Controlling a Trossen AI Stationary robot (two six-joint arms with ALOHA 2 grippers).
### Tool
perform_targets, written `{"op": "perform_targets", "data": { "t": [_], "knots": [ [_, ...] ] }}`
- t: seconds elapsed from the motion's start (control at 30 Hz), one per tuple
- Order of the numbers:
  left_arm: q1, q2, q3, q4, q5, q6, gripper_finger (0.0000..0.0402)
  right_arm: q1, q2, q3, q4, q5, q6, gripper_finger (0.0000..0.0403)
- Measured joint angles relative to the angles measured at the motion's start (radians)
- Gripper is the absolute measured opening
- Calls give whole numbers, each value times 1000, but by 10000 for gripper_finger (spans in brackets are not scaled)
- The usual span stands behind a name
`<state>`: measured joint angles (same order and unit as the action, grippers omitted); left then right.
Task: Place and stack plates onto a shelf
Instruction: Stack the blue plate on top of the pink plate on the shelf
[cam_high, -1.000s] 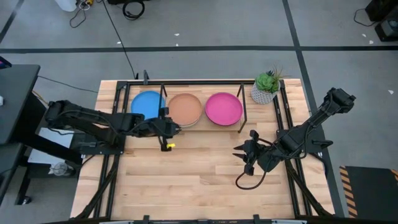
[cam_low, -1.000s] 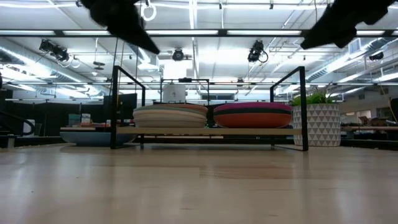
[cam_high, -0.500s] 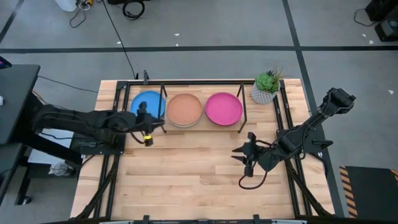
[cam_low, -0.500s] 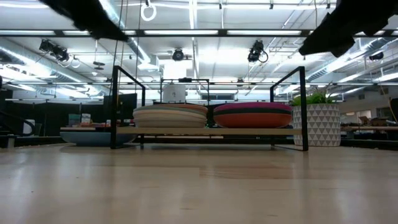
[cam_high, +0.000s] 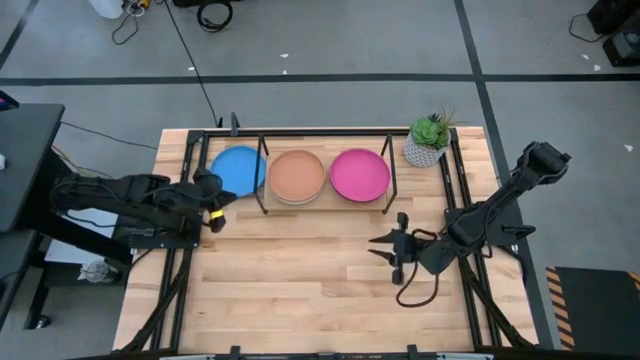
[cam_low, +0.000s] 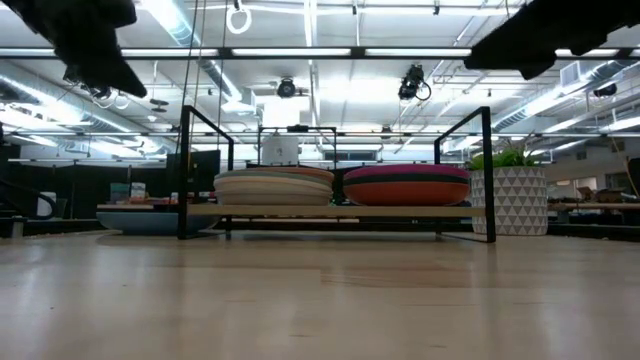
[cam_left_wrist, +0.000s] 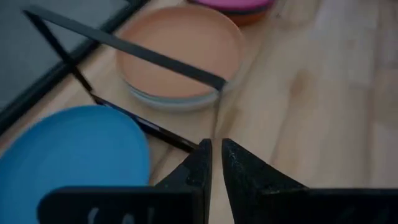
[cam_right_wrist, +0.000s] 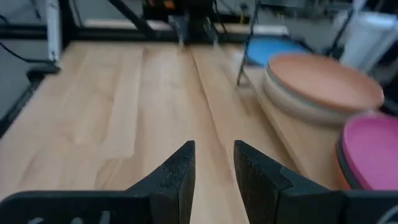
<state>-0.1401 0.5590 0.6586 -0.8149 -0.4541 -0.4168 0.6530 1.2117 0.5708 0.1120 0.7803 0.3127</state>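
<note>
- Where the table's far edge runs, there are three lots of plates in a row: the blue plate (cam_high: 238, 169) on the table beside the shelf's left end, a stack topped by the terracotta plate (cam_high: 298, 174) on the shelf in the middle, and a stack topped by the magenta plate (cam_high: 359, 173) on the shelf's right.
- In the low view the middle stack (cam_low: 273, 187) and the magenta stack (cam_low: 406, 185) sit side by side on the board, while the blue plate sits lower, past the shelf's left leg.
- The left gripper (cam_high: 213, 212) hangs at the table's left edge, just beside the blue plate; its fingers (cam_left_wrist: 239, 171) are nearly closed with nothing between them.
- The right gripper (cam_high: 385, 250) hovers over bare table in front of the shelf, well apart from the plates, fingers (cam_right_wrist: 177, 171) a narrow gap apart and empty.
- A potted plant (cam_high: 428, 139) stands beside the shelf's right end.
</note>
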Motion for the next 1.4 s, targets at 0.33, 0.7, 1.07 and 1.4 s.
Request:
{"op": "perform_targets", "data": {
  "t": [0.33, 0.7, 1.07, 1.4],
  "knots": [
    [41, 193, 0, -113, -38, -158, 54, -6, 15, -153, 408, -92, -219, 117],
    [134, 404, 0, -102, -16, -101, 55, -6, 15, -223, 497, -116, -236, 117],
    [259, 410, 0, -153, 7, -358, 55, -6, 15, -222, 501, -150, -276, 117],
    [322, 550, 0, -110, 41, -357, 55, -6, 15, -222, 500, -155, -346, 117]
  ]
}}
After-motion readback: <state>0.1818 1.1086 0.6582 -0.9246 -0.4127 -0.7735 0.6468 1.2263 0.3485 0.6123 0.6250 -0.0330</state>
